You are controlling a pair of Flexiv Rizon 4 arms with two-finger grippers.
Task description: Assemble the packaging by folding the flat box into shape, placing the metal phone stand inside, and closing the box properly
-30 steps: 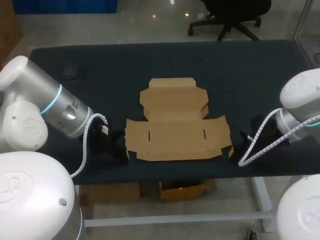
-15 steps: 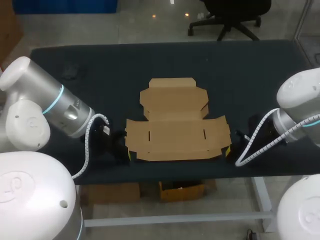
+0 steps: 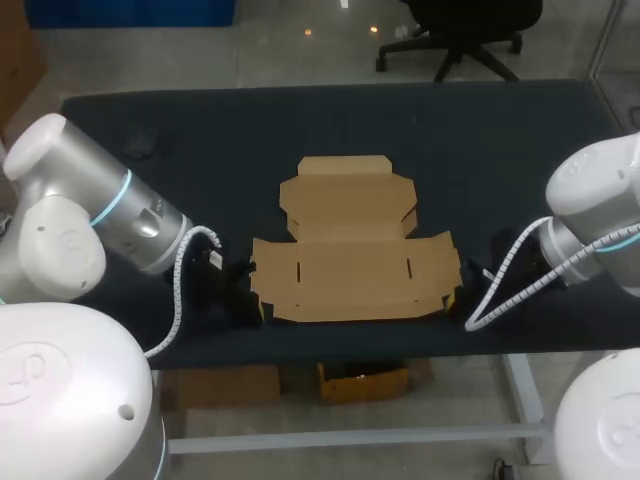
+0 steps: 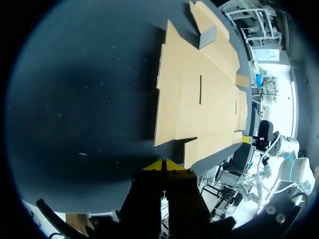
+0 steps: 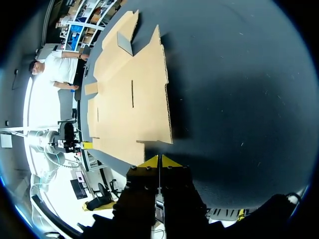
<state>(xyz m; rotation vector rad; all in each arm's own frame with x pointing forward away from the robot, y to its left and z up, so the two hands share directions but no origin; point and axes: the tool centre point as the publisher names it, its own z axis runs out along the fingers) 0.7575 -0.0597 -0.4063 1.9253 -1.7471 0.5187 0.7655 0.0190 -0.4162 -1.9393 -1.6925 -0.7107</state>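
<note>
At the near edge of the dark worktop [image 3: 200, 150], the jaws of the left arm [image 3: 120, 215] are sitting pressed together, yellow tips meeting with nothing between them. They are lying just beside the near left corner of the flat brown cardboard box blank [image 3: 352, 270]. The jaws of the right arm [image 3: 590, 215] are likewise resting closed and empty, just beside the near right corner.

The blank is lying flat in the middle of the worktop, its wide panel with two slots nearest and a smaller panel with side flaps farther off. It is looking light and thin, stiff across the panels but ready to bend at the creases, and likely to slide if pushed. The near edge flaps are probably offering the best hold, with one arm lifting while the other is pinning.

A small grey patch is showing by the far flaps in both wrist views; I cannot tell whether it is shadow or a raised flap. The metal phone stand is not showing in any view.
</note>
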